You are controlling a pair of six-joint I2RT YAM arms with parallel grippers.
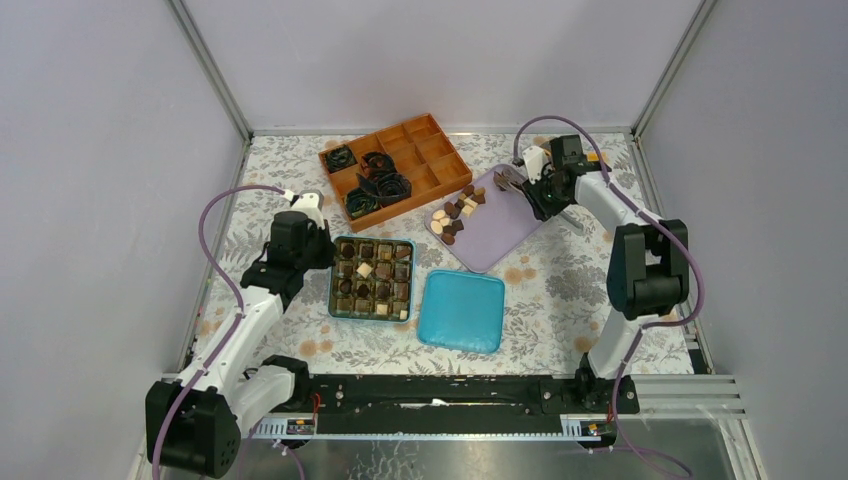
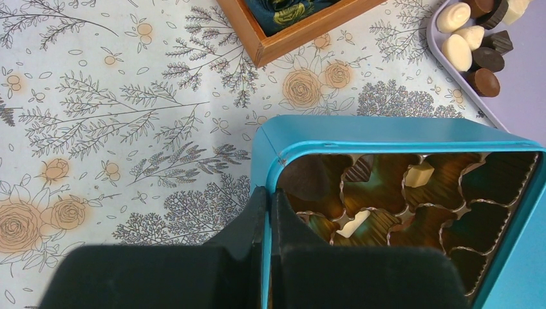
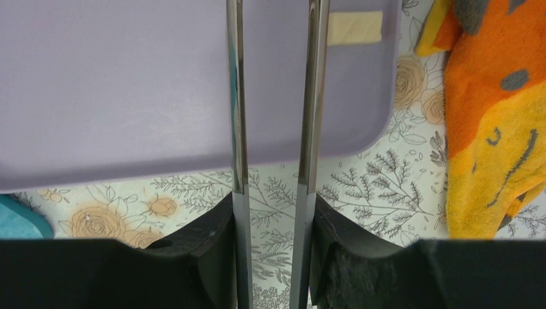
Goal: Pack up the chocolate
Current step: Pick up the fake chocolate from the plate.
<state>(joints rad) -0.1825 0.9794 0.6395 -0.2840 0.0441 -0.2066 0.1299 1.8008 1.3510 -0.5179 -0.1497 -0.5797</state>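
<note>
Left gripper (image 2: 269, 199) pinches the teal metal tin (image 2: 386, 132) wall, brown and cream chocolates (image 2: 418, 174) just beyond its fingers (image 2: 239, 239); right gripper (image 3: 273, 222) holds steel tongs (image 3: 235, 96).

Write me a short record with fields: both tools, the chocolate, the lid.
left tool: shut on the teal box wall
right tool: part open on metal tongs, over the purple tray
loose chocolate: at the tray's left end
packed chocolate: in box cells
lid: off, right of the box
</note>
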